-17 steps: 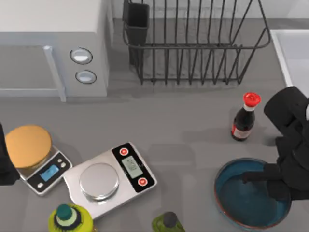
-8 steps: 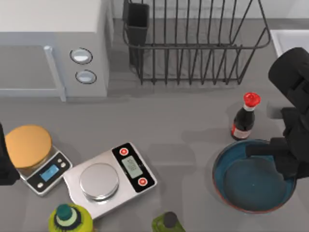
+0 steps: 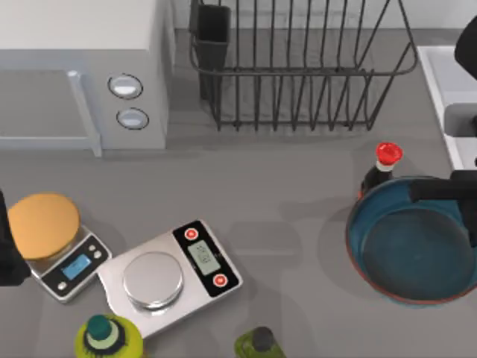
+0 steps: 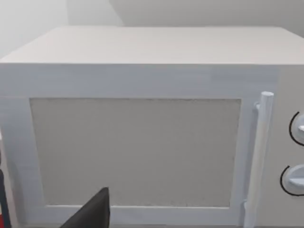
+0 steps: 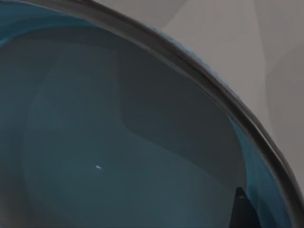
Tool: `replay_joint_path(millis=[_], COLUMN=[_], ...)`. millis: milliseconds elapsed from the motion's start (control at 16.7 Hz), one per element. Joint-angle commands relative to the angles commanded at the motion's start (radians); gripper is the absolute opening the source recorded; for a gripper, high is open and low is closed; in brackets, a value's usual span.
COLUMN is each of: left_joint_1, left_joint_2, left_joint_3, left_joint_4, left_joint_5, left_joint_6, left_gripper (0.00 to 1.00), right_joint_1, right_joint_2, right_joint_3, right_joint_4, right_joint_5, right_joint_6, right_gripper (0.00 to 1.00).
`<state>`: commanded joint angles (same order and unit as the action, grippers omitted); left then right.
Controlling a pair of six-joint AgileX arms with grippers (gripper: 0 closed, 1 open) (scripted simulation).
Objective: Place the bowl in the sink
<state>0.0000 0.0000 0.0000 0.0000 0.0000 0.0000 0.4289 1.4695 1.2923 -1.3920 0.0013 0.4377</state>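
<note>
Gripping the bowl (image 3: 414,250) rim, the right gripper (image 3: 447,190) fingers hold it beside the sink (image 3: 447,82), overlapping the soy-sauce bottle (image 3: 385,160).

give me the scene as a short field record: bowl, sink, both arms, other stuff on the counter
bowl: blue bowl at the top view's right, overlapping the soy sauce bottle, not yet over the sink
right gripper: right gripper at the bowl's far rim, one finger over the rim
left arm: parked at the table's left edge, facing the microwave
rack: black wire dish rack at the back
scales: silver kitchen scale; smaller scale carrying an orange disc
front edge: two green bottles
</note>
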Motion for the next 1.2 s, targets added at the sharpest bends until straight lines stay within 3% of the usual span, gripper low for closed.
replay_joint_path(millis=[360, 600, 840, 1200], left_joint_1=[0.0, 0.0, 0.0, 0.0], left_joint_2=[0.0, 0.0, 0.0, 0.0], left_joint_3=[0.0, 0.0, 0.0, 0.0], left_joint_4=[0.0, 0.0, 0.0, 0.0], left_joint_5=[0.0, 0.0, 0.0, 0.0], left_joint_6=[0.0, 0.0, 0.0, 0.0], left_gripper=[1.0, 1.0, 1.0, 1.0], right_joint_1=[-0.012, -0.111, -0.271, -0.554], right_joint_2=[0.001, -0.015, -0.025, 0.013], right_joint_3=[-0.005, -0.034, -0.117, -0.339], right_joint_4=[0.031, 0.204, 0.534, 1.25], right_joint_5=[-0.014, -0.084, -0.183, -0.329], right_joint_6=[-0.004, -0.037, -0.094, -0.215], right_gripper=[0.0, 0.0, 0.0, 0.0])
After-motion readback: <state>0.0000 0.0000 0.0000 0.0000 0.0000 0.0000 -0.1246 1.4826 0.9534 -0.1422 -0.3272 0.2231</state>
